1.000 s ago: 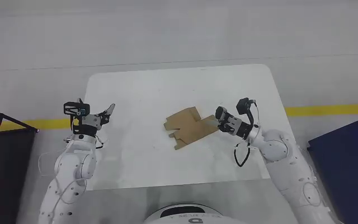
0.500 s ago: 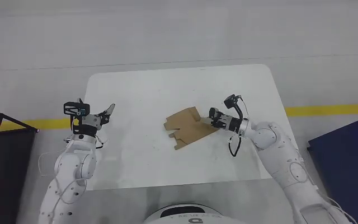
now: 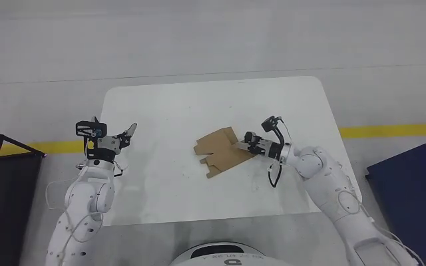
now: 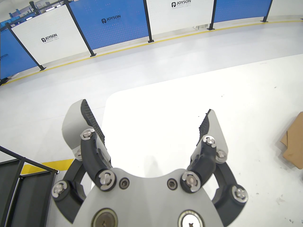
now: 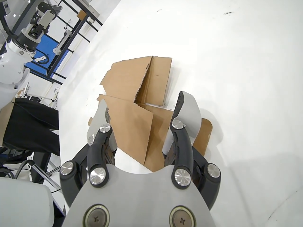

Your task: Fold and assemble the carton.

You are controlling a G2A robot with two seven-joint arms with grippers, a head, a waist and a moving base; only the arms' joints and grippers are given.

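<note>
The flat cardboard carton (image 3: 218, 153) lies mid-table (image 3: 166, 113). The right gripper (image 5: 142, 103) is spread wide over its edge, not pinching. The left gripper (image 4: 146, 107) hangs spread wide by the table's left edge.

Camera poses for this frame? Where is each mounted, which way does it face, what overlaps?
Top view: above the arms, looking down at the table; both arms show, left gripper near the table's edge, right gripper at the carton.
Left wrist view: on the left wrist, facing across the table toward fence panels; its own open fingers show.
Right wrist view: on the right wrist, facing down at the carton; its open fingers over it, left arm farther off.
Shared: all three show carton and table.
</note>
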